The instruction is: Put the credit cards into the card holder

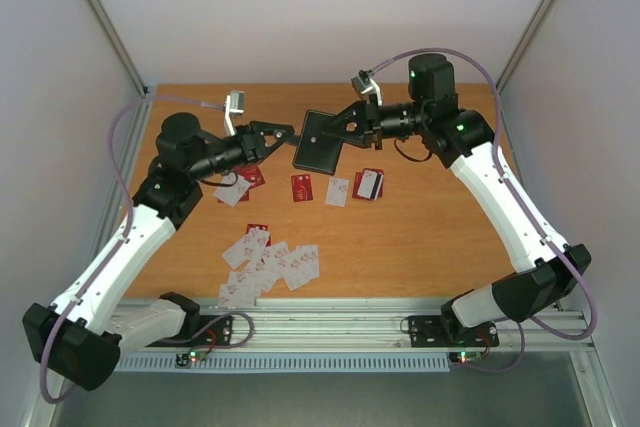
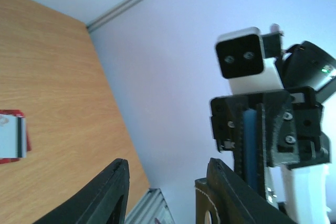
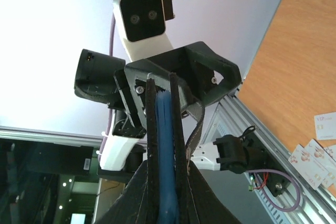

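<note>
Cards (image 1: 270,262) lie loose near left and in a row mid-table, seemingly none stowed yet. Farther back the holder (image 1: 320,147) hangs aloft, right gripper (image 1: 345,127) clenched on it; left gripper (image 1: 287,135) meets its left edge, grip unclear

Both arms come up from the near corners, bow outward and meet nose to nose. The left hand (image 1: 291,135) points toward 3 o'clock with its fingers part-way apart. The right hand (image 1: 330,132) points toward 9 o'clock, fingers pinched in tight.
</note>
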Tool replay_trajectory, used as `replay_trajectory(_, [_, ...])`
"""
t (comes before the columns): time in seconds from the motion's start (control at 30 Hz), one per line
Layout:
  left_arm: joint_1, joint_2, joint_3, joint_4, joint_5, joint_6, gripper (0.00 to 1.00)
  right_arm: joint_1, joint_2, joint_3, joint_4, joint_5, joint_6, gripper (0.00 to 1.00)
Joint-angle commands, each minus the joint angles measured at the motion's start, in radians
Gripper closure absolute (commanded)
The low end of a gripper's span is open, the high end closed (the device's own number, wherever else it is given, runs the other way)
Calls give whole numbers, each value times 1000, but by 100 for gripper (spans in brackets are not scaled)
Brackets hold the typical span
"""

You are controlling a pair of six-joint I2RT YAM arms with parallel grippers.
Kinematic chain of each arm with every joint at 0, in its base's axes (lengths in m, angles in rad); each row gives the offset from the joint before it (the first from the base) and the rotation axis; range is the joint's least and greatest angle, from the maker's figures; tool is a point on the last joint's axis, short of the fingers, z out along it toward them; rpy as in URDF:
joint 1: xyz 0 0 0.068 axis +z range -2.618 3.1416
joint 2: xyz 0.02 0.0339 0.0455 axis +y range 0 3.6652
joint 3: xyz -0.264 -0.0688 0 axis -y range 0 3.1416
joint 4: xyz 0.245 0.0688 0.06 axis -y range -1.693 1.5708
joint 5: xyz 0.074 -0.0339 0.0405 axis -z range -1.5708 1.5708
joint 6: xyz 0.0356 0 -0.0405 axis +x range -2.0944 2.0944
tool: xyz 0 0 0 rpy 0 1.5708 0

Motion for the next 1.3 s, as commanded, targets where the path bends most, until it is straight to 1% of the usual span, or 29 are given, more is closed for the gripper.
replay_trajectory(0.0, [3, 34, 7, 209, 132, -95, 57, -5, -18, -8, 113, -52, 67, 99])
replay_trajectory(0.17, [3, 79, 7, 360, 201, -184, 56, -4, -5, -11, 132, -55, 74, 99])
replay_trajectory(0.23, [3, 95, 11, 381, 222, -209, 56, -5, -1, -11, 146, -58, 80, 99])
replay_trajectory(0.33, [3, 110, 15, 389, 231, -216, 59, -5, 3, -11, 167, -65, 91, 99])
replay_trajectory(0.47, [3, 140, 34, 426, 262, -229, 59, -5, 7, -10, 180, -66, 94, 99])
replay_trajectory(0.67, [3, 182, 33, 570, 312, -322, 49, -5, 21, -3, 200, -62, 101, 99])
replay_trajectory(0.83, [2, 212, 39, 667, 347, -386, 49, -5, 36, 9, 204, -58, 95, 99])
replay_trajectory(0.87, [3, 221, 38, 701, 354, -407, 51, -6, 40, 13, 201, -58, 87, 99])
replay_trajectory(1.0, [3, 259, 40, 853, 379, -504, 66, -5, 57, 38, 168, -51, 52, 99])
replay_trajectory(1.07, [3, 279, 40, 923, 389, -560, 77, -5, 65, 45, 166, -51, 45, 99])
replay_trajectory(1.17, [3, 304, 41, 974, 397, -622, 98, -5, 70, 51, 161, -45, 36, 98])
replay_trajectory(1.2, [3, 306, 41, 973, 396, -629, 100, -6, 70, 54, 148, -40, 26, 95])
replay_trajectory(1.27, [4, 300, 45, 934, 392, -614, 100, -8, 69, 69, 86, -25, -22, 82])
